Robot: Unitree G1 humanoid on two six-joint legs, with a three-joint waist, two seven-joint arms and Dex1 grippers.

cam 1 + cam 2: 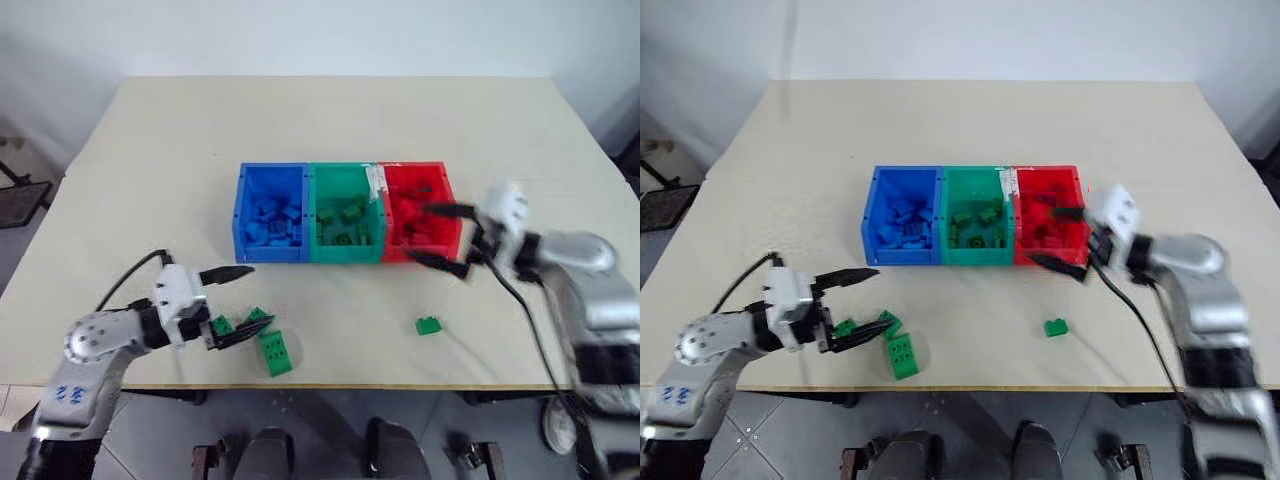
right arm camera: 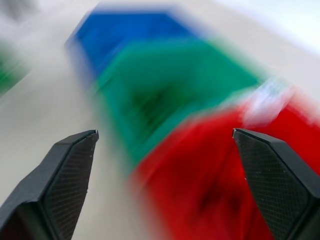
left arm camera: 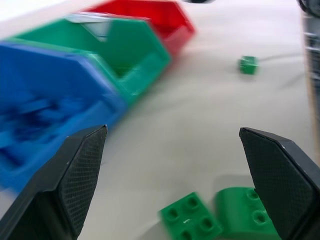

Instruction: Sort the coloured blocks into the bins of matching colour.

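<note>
Three joined bins stand mid-table: blue (image 1: 268, 250), green (image 1: 345, 252) and red (image 1: 398, 250), each holding blocks of its own colour. Loose green blocks lie near the table's front edge: two small ones (image 1: 222, 325) (image 1: 258, 316), a longer one (image 1: 278, 352), and a single one (image 1: 429, 325) further right. My left gripper (image 1: 258, 300) is open just above the left cluster, which shows between its fingers (image 3: 190, 222). My right gripper (image 1: 425, 235) is open at the red bin's front right corner, with nothing between its fingers (image 2: 75, 165).
The table's front edge (image 1: 340, 385) runs close in front of the loose blocks. A black cable (image 1: 125, 280) trails from the left arm, another (image 1: 520, 300) from the right arm across the table. Bare tabletop (image 1: 340, 120) lies beyond the bins.
</note>
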